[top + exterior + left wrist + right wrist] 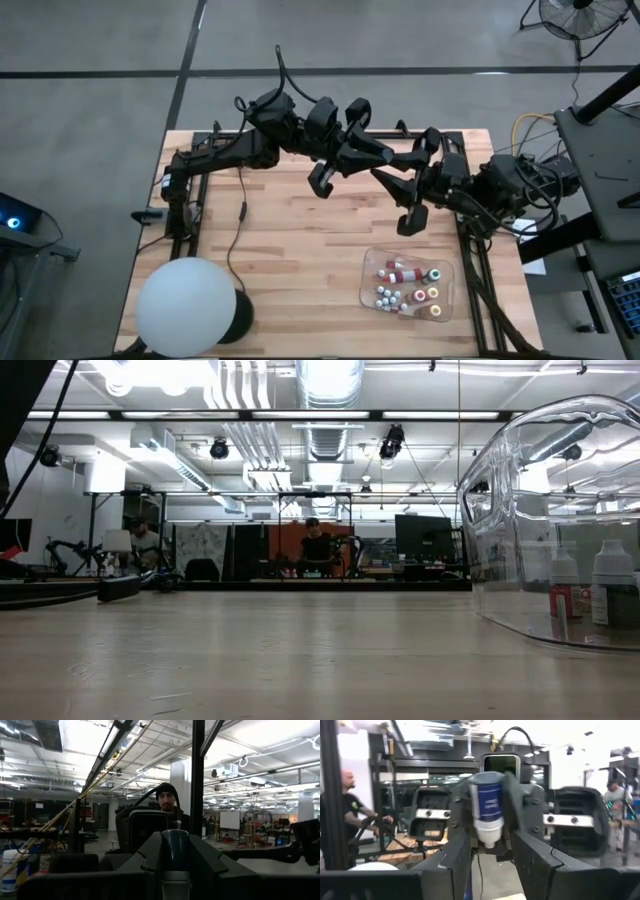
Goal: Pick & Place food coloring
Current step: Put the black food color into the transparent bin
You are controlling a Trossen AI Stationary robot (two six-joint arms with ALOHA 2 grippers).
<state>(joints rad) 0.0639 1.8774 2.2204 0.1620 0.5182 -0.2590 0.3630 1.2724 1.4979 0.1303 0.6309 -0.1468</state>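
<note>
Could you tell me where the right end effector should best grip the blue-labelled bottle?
Probably its white lower end, approached head-on: the left end effector clamps the blue-labelled bottle at the label, leaving only that end free. The right end effector is open before it.

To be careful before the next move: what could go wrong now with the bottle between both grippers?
The bottle is up in the air between the left gripper and the right gripper; a poor handover may drop it. It could then land outside the clear tray.
</note>
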